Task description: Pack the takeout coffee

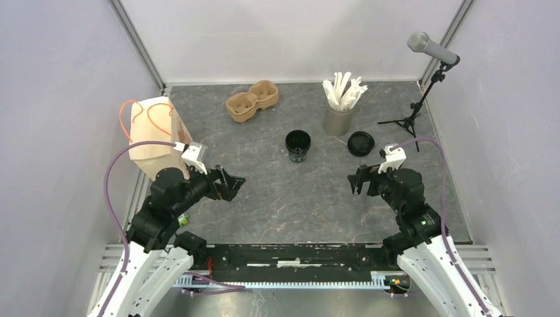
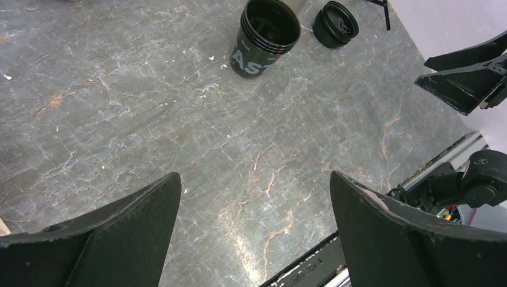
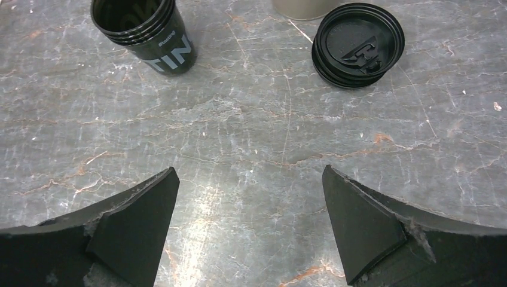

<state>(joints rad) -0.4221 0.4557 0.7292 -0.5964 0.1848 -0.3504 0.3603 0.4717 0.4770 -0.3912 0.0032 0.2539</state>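
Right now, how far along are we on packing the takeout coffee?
Nothing looks done: the black cup stands open, its lid lying apart to its right. Nothing is in hand; the left end effector and right end effector are both open and empty. Left: lid the cup, then pack it, probably into the pulp carrier.

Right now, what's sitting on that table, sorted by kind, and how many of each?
Black cup stack: 1
Black lid stack: 1
Grey cup of white sticks: 1
Brown pulp carrier: 1
Paper bag: 1
Microphone on a stand: 1
Total: 6
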